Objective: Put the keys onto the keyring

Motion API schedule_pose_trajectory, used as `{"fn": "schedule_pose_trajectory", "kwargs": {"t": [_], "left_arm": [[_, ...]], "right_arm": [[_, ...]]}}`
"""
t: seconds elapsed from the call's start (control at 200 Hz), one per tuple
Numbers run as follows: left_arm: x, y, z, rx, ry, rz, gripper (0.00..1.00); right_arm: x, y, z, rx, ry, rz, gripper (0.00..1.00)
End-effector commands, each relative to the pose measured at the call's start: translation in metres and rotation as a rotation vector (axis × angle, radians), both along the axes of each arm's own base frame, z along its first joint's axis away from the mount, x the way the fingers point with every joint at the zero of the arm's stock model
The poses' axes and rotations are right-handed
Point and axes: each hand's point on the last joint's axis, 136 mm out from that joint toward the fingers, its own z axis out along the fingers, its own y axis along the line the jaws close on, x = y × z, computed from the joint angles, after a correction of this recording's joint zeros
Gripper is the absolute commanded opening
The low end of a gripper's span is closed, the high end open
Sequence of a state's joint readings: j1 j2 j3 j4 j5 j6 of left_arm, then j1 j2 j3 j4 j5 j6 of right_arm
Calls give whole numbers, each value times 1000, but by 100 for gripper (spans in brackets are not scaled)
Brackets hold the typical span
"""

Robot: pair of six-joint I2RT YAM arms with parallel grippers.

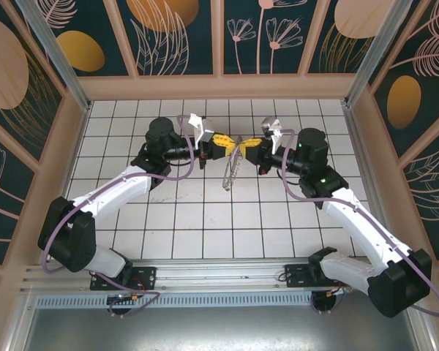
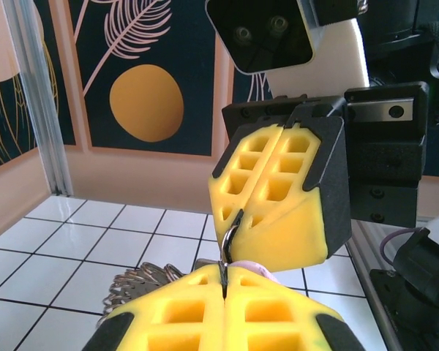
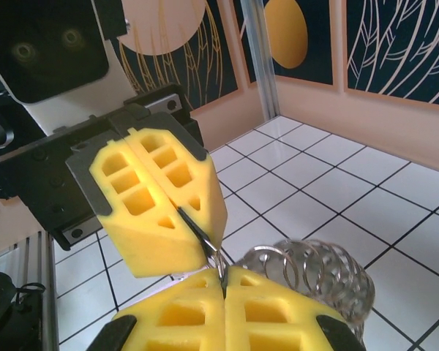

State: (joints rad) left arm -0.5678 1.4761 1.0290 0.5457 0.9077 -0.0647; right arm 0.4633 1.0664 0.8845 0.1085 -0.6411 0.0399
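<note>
left gripper (image 1: 229, 144): clenching tight, pinching a thin metal strand right at the fingertip seam, sitting nose to nose with the other one

right gripper (image 1: 246, 145): also clamping down hard, biting a small metal loop at its tips

keyring (image 1: 233, 170): dangling under the spot where both sets of tips are meeting, little rings bunching up just below the yellow fingers (image 3: 154, 252), hanging over the tiled table (image 1: 205, 219)

key (image 2: 252, 269): pink head peeking out between the two fingertip pairs, pressing right up against them; honestly not managing to tell which pair is pinching it
</note>
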Motion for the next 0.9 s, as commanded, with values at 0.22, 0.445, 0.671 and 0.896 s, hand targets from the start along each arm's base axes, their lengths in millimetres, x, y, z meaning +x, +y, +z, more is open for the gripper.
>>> {"fn": "schedule_pose_trajectory", "kwargs": {"t": [0.22,0.445,0.671,0.896], "left_arm": [[-20,3,35,-68,-93,-45,0],[-18,4,35,-73,-97,-35,0],[-15,3,39,-79,-113,-23,0],[-15,3,41,-88,-116,-25,0]], "right_arm": [[8,-9,-8,28,25,-28,0],[0,-2,-14,22,62,42,0],[0,-6,-15,-7,68,20,0],[3,-14,-11,-20,58,-4,0]]}}
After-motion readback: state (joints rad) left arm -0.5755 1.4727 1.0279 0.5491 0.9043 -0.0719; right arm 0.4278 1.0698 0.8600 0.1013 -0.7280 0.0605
